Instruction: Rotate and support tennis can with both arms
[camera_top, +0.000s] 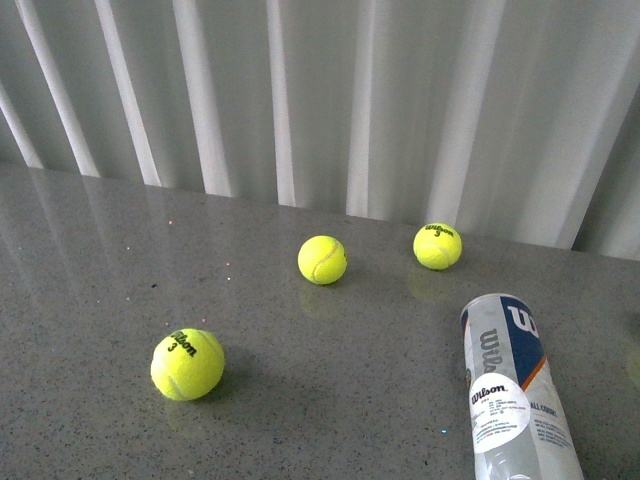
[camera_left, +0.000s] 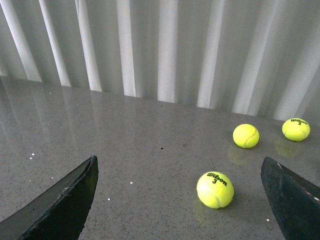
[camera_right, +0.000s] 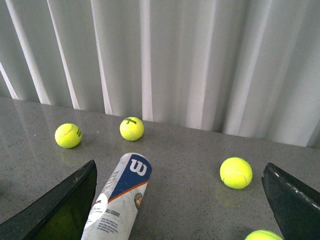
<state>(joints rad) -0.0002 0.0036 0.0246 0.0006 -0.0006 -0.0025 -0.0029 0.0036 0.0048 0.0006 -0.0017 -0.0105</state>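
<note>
The tennis can (camera_top: 513, 390) lies on its side on the grey table at the front right, its navy-white-orange Wilson label and round white sticker up. It also shows in the right wrist view (camera_right: 119, 197), between the open fingers and close to one of them. My right gripper (camera_right: 180, 210) is open and empty above the table. My left gripper (camera_left: 180, 205) is open and empty, with a yellow tennis ball (camera_left: 215, 189) on the table between its fingers. Neither arm shows in the front view.
Three yellow tennis balls lie on the grey table (camera_top: 100, 280): front left (camera_top: 187, 365), middle (camera_top: 322, 259) and back right (camera_top: 438, 245). Two more balls (camera_right: 236, 172) (camera_right: 263, 235) lie right of the can. White curtains (camera_top: 300, 90) hang behind the table's far edge.
</note>
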